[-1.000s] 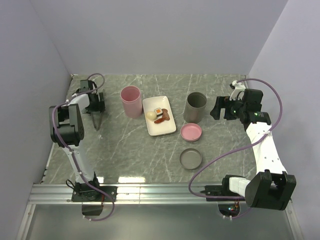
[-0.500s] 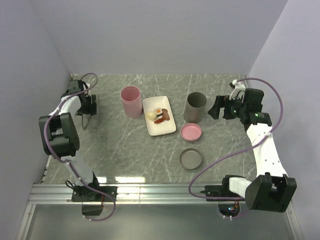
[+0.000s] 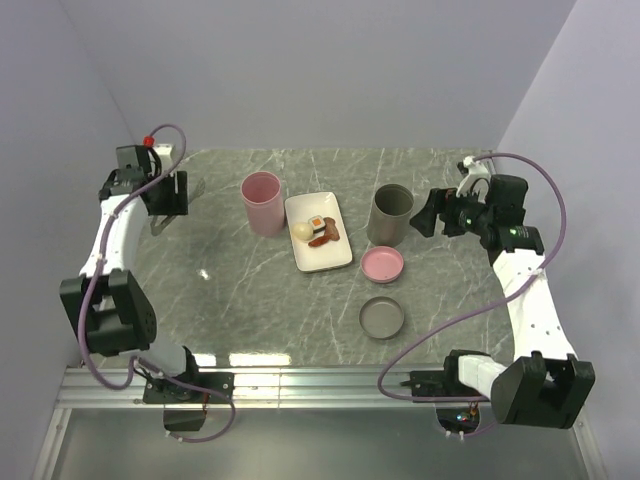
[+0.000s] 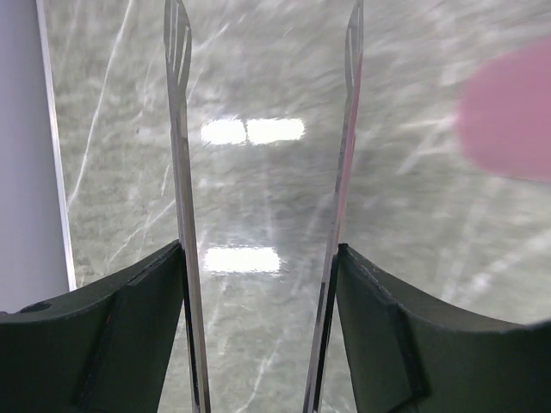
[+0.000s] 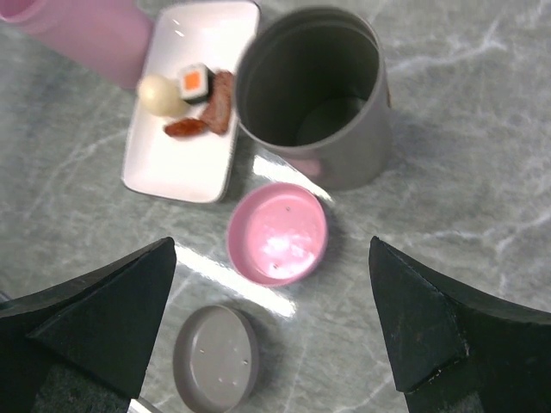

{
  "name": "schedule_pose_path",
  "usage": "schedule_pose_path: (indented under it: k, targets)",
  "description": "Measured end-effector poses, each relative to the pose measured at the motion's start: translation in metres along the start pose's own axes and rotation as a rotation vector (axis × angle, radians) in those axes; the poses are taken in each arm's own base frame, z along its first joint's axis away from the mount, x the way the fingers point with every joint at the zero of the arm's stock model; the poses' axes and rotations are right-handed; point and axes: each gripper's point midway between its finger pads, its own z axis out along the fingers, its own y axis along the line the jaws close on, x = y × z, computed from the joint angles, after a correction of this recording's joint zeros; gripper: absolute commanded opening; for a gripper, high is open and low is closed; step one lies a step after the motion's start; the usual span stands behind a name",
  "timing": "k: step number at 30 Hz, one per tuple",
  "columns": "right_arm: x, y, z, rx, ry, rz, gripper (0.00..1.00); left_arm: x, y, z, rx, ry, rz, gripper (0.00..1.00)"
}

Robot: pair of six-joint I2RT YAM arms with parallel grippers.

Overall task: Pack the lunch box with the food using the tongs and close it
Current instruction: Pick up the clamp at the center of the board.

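Long silver tongs (image 4: 179, 172) run forward between the fingers of my left gripper (image 4: 258, 258), which is only partly closed on their two arms; the tips stay spread. From above, this gripper (image 3: 167, 195) hangs near the table's far left corner, tongs (image 3: 158, 224) pointing down at the table. The food lies on a white plate (image 3: 328, 252): a rice roll (image 5: 195, 80), a cream ball (image 5: 157, 95) and reddish meat strips (image 5: 222, 99). The lunch box shows as a pink cup (image 3: 262, 200) and a grey cup (image 3: 392, 212), both empty. My right gripper (image 3: 428, 218) hovers open beside the grey cup.
A pink lid (image 3: 382, 264) and a grey lid (image 3: 382, 317) lie flat in front of the grey cup, under my right gripper (image 5: 271, 249). Side walls close in the table at left and right. The pink cup (image 4: 508, 112) blurs at the left wrist view's right edge.
My left arm has swung left and back toward the far left corner, carrying the tongs away from the pink cup. The right arm has barely shifted.
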Motion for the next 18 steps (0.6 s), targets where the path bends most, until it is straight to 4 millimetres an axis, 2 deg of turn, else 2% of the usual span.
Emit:
schedule_pose_path:
  k: [4, 8, 11, 14, 18]
  targets:
    - [-0.018, 0.016, -0.005, -0.054, -0.060, -0.010, 1.00, -0.027, -0.017, -0.044, 0.088, -0.113, 0.030, 0.72]
    - [-0.041, 0.041, -0.013, -0.121, -0.134, -0.093, 1.00, -0.061, -0.039, -0.099, 0.196, -0.246, 0.088, 0.72]
    - [-0.067, 0.063, -0.022, -0.168, -0.187, -0.197, 1.00, -0.076, -0.059, -0.134, 0.292, -0.327, 0.144, 0.72]
    - [-0.089, 0.083, -0.030, -0.201, -0.233, -0.304, 1.00, -0.071, -0.092, -0.160, 0.410, -0.355, 0.206, 0.72]
    - [-0.102, 0.112, -0.035, -0.246, -0.262, -0.449, 1.00, -0.056, -0.141, -0.180, 0.580, -0.343, 0.287, 0.70]
